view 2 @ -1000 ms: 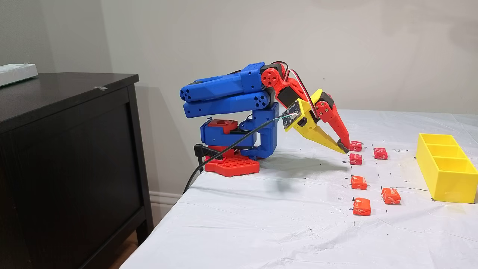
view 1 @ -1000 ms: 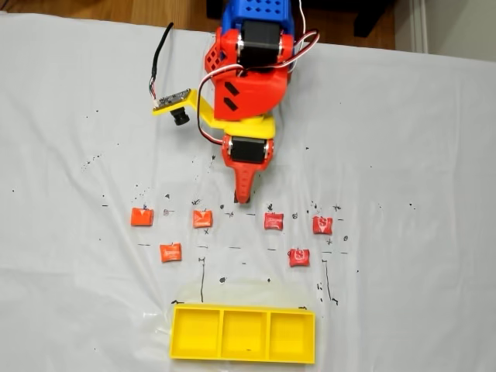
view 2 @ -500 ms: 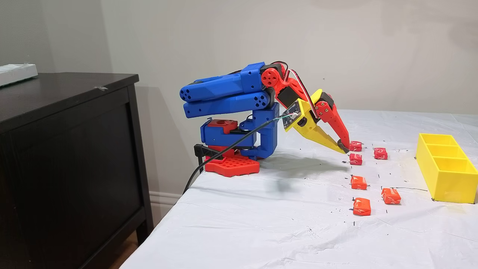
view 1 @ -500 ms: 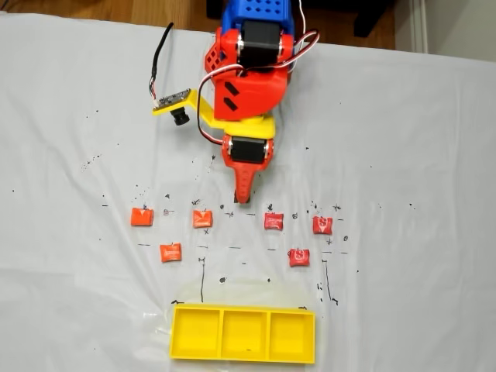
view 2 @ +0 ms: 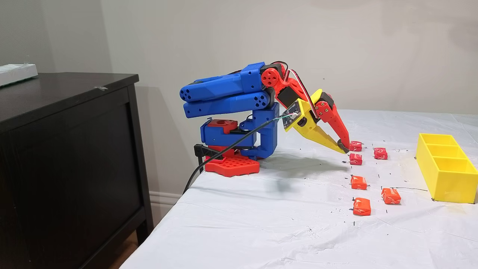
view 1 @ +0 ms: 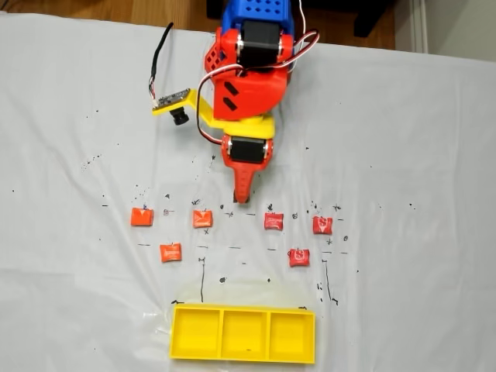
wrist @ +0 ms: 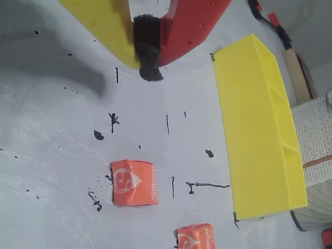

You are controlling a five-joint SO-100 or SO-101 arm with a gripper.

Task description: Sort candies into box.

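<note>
Currently gripper [view 1: 243, 200] is closed on nothing, tip just above cloth btwn two candies: orange candy [view 1: 202, 218] to its left, red candy [view 1: 273, 221] to its right in overhead-like fixed view. Box [view 1: 242, 358] lies farther fwd, empty.

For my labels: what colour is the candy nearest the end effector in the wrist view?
Orange with white print; the candy shows best in the wrist view.

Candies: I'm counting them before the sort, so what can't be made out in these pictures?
- Wrist view: the lower orange candy is cut off by the bottom edge.
- Side fixed view: the claw tip partly hides one red candy.
- Top fixed view: wrapper print on the orange candies is too small to read.
</note>
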